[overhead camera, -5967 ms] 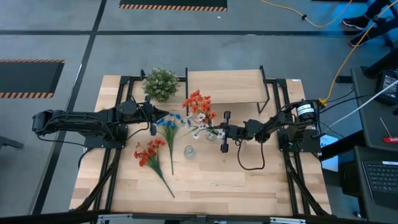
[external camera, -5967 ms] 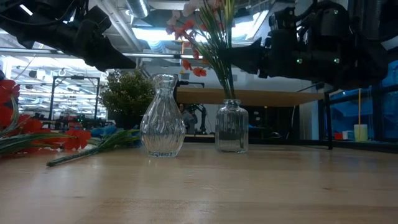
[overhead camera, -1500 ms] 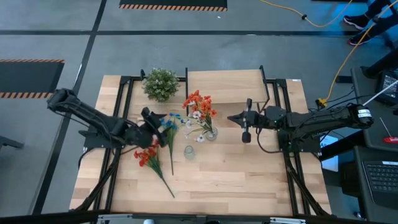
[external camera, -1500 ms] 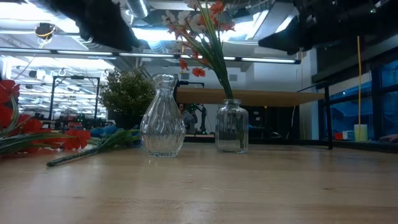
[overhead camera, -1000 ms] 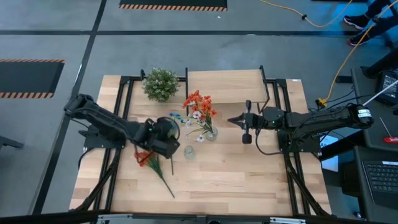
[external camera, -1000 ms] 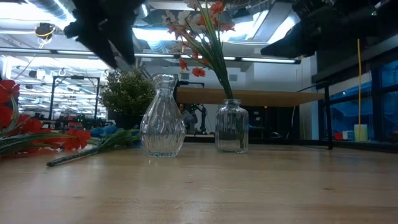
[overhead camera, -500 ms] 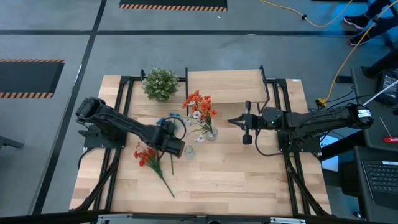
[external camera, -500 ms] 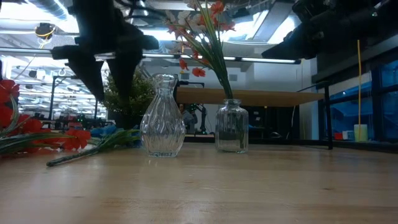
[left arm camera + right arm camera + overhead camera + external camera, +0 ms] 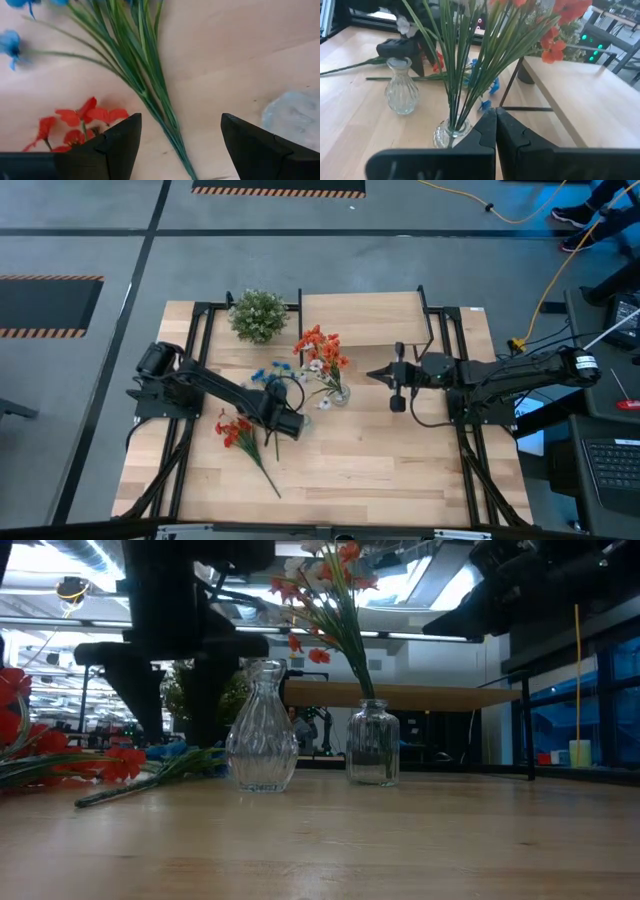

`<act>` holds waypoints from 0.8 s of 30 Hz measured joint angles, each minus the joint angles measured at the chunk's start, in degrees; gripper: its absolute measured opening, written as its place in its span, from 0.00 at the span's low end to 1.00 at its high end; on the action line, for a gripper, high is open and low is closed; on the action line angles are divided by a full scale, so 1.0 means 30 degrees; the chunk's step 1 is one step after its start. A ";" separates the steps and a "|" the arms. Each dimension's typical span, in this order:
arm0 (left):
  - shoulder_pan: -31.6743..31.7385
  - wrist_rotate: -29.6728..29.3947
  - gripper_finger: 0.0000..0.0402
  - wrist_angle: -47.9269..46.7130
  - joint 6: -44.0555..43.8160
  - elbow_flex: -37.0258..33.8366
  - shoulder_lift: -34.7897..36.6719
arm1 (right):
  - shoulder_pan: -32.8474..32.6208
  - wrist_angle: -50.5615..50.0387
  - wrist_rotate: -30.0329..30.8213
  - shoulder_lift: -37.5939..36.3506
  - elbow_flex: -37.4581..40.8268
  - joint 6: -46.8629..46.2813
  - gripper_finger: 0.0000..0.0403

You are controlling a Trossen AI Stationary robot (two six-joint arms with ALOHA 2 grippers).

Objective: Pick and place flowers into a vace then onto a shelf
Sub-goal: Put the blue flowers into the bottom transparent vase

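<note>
- Your blue flower spray (image 9: 271, 373) lies flat on the desk (image 9: 400, 470), blooms toward 12 o'clock and its green stem (image 9: 159, 117) running toward 6 o'clock, just at 9 o'clock of the empty ribbed vase (image 9: 261, 729).
- Your loose red-orange spray (image 9: 236, 430) lies beside it at about 8 o'clock, its stem trailing toward 5 o'clock.
- The other red-orange spray (image 9: 320, 345) and the pale white-green one (image 9: 322, 370) already stand in the small glass jar (image 9: 372, 745), at 1 o'clock of the ribbed vase.
- Your left end effector (image 9: 176, 142) hangs low over the blue spray's stem with its fingers (image 9: 119, 145) spread wide on either side of the stem, gripping nothing.
- Your right end effector (image 9: 396, 392) hovers at 3 o'clock of the jar, fingers pressed together and empty.
- The shelf (image 9: 362, 318) stands at 12 o'clock of the jar, bare wood on black legs.
- The potted plant (image 9: 258, 314) sits at 9 o'clock of the shelf.
</note>
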State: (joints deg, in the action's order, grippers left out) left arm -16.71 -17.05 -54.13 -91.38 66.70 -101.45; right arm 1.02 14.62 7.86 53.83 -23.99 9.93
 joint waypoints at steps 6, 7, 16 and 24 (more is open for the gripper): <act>0.0009 0.0036 0.66 -0.0136 -0.0893 -0.0082 -0.0254 | -0.0007 0.0027 0.0015 -0.0140 0.0000 0.0468 0.01; 0.0037 -0.0018 0.66 -0.0147 -0.1102 -0.0187 -0.0254 | -0.0004 0.0022 0.0014 -0.0140 0.0000 0.0612 0.01; 0.0093 0.0117 0.66 0.0341 -0.1851 -0.1144 -0.0254 | -0.0005 0.0012 0.0022 -0.0140 0.0000 0.0788 0.01; 0.0073 -0.0179 0.66 0.1566 -0.1193 -0.1144 -0.0254 | -0.0003 0.0012 0.0022 -0.0139 0.0000 0.0788 0.01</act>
State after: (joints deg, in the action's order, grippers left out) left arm -16.49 -17.59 -49.43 -94.96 63.26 -102.21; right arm 1.01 14.66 7.92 53.41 -23.99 12.29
